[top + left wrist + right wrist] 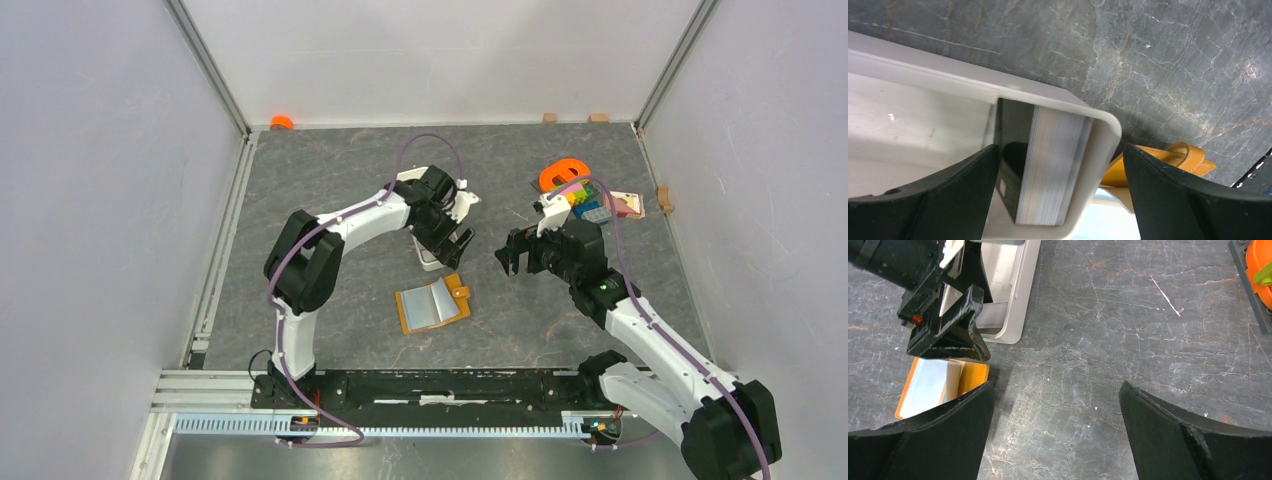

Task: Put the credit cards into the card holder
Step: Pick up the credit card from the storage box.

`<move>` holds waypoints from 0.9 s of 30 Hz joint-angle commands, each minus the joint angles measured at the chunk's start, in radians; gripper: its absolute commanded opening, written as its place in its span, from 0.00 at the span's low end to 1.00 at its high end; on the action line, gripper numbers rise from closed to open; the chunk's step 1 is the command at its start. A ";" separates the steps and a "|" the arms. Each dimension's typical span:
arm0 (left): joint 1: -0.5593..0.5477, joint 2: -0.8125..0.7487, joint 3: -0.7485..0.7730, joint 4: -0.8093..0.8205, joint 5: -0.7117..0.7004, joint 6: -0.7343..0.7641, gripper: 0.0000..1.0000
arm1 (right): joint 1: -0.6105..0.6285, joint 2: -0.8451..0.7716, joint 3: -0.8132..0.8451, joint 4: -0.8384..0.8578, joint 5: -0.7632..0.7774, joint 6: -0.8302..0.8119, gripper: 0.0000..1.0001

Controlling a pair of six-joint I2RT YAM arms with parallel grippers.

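Note:
The credit cards (1053, 165) stand on edge as a thick stack at the end of a long white tray (948, 80). My left gripper (1060, 147) is open and straddles that end: one finger is inside the tray, the other outside its wall, and the stack lies between them. The card holder (433, 304), orange-tan with pale inner pockets, lies open on the table just in front of the tray (430, 258). Its snap tab (1188, 157) shows past the tray's corner. To the right of it my right gripper (515, 255) hovers open over bare table (1055, 385), holding nothing.
An orange ring (565, 175) and coloured blocks (592, 208) sit at the back right. Small wooden blocks (665, 198) lie along the right and back walls, and an orange object (281, 122) is in the back left corner. Grey walls enclose the table.

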 commanded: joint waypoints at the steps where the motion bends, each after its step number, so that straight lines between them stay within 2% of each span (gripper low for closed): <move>1: -0.025 -0.052 -0.015 -0.017 -0.069 0.033 0.99 | -0.008 0.005 -0.009 0.051 -0.017 -0.008 0.98; 18: -0.033 -0.123 -0.035 -0.036 -0.014 0.035 0.98 | -0.023 0.023 -0.013 0.052 -0.034 -0.003 0.98; 23: -0.034 -0.099 -0.035 -0.017 -0.083 0.028 1.00 | -0.025 0.024 -0.015 0.052 -0.051 0.002 0.98; 27: -0.039 -0.048 -0.020 -0.019 -0.052 0.016 1.00 | -0.027 0.030 -0.015 0.076 -0.065 0.005 0.98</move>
